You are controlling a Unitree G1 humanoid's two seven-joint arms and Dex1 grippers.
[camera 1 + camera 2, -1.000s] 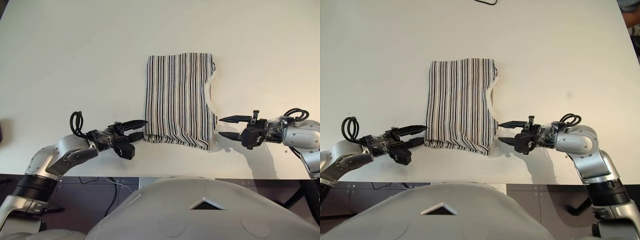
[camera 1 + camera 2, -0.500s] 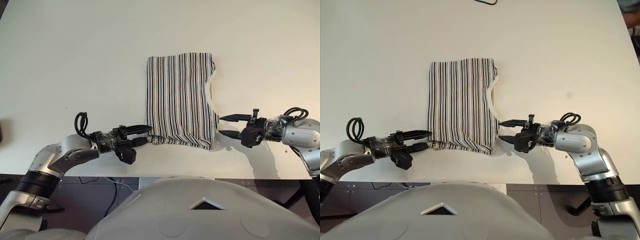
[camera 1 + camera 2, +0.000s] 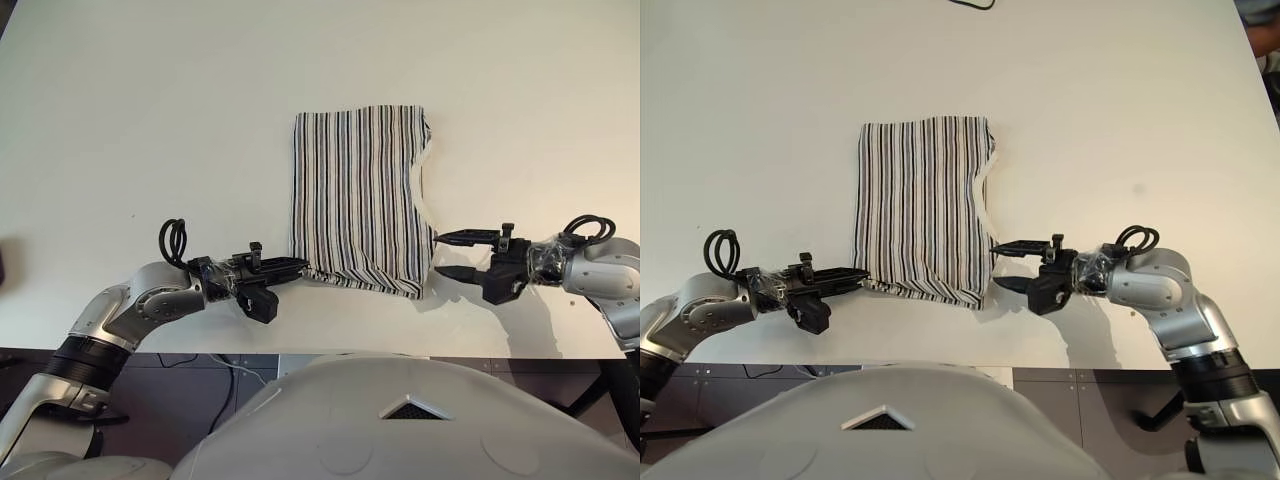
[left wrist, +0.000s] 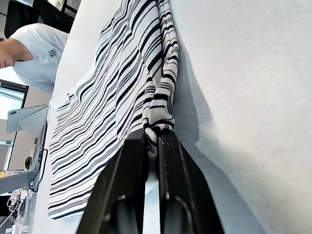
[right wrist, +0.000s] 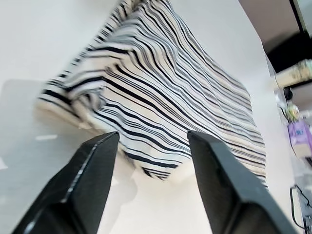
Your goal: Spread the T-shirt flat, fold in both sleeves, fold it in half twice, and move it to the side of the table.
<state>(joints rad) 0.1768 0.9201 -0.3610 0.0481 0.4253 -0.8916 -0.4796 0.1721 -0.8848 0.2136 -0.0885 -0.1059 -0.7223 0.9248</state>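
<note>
The left gripper (image 3: 298, 266) was pinched shut on the near left corner of the folded striped T-shirt (image 3: 355, 195), which lay flat on the white table (image 3: 150, 100) between both pincers. The right gripper (image 3: 442, 254) stood wide, with the shirt's near right corner just ahead of its tips.

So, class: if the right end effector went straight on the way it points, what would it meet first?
Most likely the T-shirt, at its near right corner: the open right end effector points at it.
</note>
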